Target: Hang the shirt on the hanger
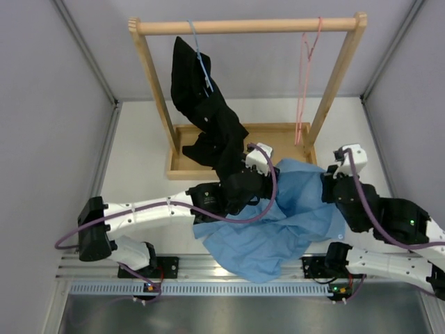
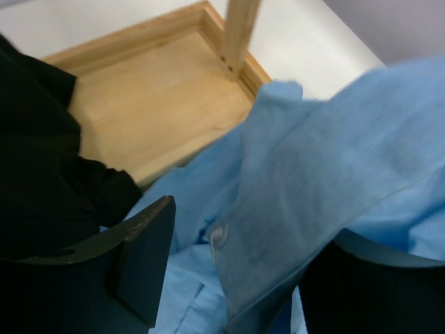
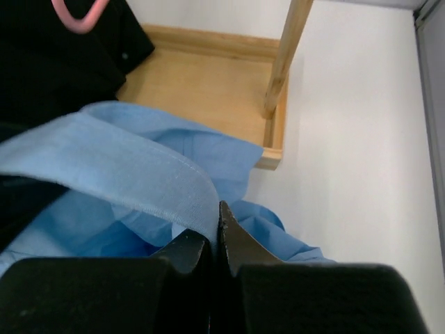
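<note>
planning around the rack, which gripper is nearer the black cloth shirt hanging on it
Left. The left gripper sits right beside the lower end of the black cloth shirt; the right gripper is off to its right, across the light blue wrinkled shirt.

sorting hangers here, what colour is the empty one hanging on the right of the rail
Pink. The hanger shows best in the top external view.
</note>
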Robot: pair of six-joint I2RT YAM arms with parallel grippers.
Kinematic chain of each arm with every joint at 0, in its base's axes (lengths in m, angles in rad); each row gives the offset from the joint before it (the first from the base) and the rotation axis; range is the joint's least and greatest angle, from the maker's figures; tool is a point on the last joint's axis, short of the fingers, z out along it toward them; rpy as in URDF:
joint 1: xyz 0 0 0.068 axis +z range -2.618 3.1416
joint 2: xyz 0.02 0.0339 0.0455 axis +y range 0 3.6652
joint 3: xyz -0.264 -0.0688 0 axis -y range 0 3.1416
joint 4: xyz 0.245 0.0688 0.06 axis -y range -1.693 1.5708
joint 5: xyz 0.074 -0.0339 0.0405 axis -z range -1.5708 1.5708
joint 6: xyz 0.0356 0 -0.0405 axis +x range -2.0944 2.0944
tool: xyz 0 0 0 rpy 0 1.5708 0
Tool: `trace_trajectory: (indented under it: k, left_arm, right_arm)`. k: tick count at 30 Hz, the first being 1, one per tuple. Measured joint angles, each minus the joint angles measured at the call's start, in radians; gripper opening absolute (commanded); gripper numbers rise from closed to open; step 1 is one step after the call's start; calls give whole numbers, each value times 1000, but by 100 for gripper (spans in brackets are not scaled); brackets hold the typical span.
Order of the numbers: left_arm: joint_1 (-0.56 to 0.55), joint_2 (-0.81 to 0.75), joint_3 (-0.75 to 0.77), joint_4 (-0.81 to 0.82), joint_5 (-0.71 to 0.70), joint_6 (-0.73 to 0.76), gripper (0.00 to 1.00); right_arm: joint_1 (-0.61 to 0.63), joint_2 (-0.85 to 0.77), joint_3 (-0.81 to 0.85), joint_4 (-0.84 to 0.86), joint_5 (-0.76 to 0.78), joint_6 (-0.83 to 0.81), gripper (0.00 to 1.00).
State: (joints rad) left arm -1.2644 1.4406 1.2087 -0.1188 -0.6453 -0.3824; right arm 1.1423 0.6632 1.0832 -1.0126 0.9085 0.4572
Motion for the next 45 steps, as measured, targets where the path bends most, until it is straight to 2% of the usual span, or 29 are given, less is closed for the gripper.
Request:
trace_trajectory:
  k: [8, 12, 14, 15, 19, 24, 27, 29, 31, 33, 34, 36, 37, 42, 45]
  left_arm:
    - [8, -45, -39, 4, 248, 93, 72]
    - [69, -105, -43, -1, 427, 151, 72]
    - [128, -139, -43, -2, 554, 188, 87]
    - [154, -152, -43, -4, 602, 204, 90]
    - [237, -164, 1, -68, 782, 291, 94]
    - [245, -103, 87, -168, 959, 422, 72]
    - [270, -74, 95, -214, 1064, 474, 65]
    - [291, -64, 95, -243, 1131, 492, 57]
    - [307, -57, 95, -257, 1184, 502, 35]
    - [309, -54, 95, -259, 1215, 511, 29]
    - [308, -52, 95, -260, 1226, 513, 21]
    - [307, -47, 98, -261, 1232, 511, 13]
    - [306, -44, 101, -262, 1230, 506, 0]
    - [305, -47, 108, -261, 1115, 433, 0]
    - [280, -69, 108, -255, 929, 344, 0]
  right_arm:
    - [-8, -59, 84, -18, 23, -59, 0]
    - [-8, -58, 84, -36, -7, -92, 0]
    - [-8, -58, 84, -37, -31, -111, 0]
    - [-8, -58, 84, -38, -46, -121, 0]
    - [-8, -60, 84, -43, -94, -152, 0]
    - [-8, -60, 84, -48, -129, -178, 0]
    - [-8, -60, 84, -50, -146, -188, 0]
    - [-8, -60, 84, -50, -151, -194, 0]
    - [-8, -60, 84, -51, -153, -198, 0]
    - [-8, -59, 84, -51, -154, -202, 0]
    - [-8, -59, 84, -51, -154, -204, 0]
    - [-8, -56, 84, -51, -154, -204, 0]
    - [-8, -54, 84, -51, -154, -204, 0]
    - [-8, -39, 84, -50, -155, -195, 0]
    - [-8, -30, 80, -48, -168, -177, 0]
